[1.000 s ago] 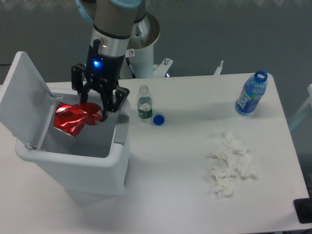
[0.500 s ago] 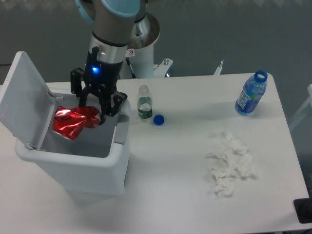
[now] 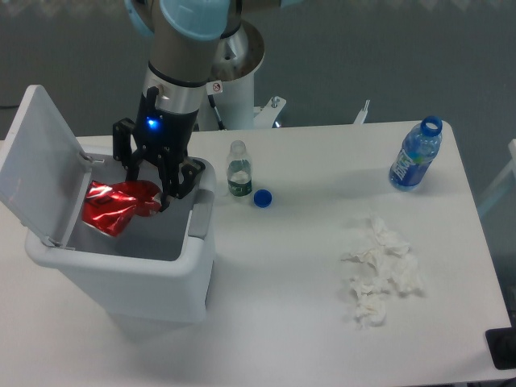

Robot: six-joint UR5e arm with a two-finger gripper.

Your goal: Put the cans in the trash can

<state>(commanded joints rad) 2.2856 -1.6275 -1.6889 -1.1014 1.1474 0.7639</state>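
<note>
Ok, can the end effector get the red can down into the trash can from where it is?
Probably yes: the end effector holds the red can over the trash can, whose lid is swung open.

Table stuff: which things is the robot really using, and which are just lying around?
Using:
red can, held by the gripper
white trash can, lid open

Lying around:
small clear bottle
blue cap
blue-label bottle
tissue wad
</note>
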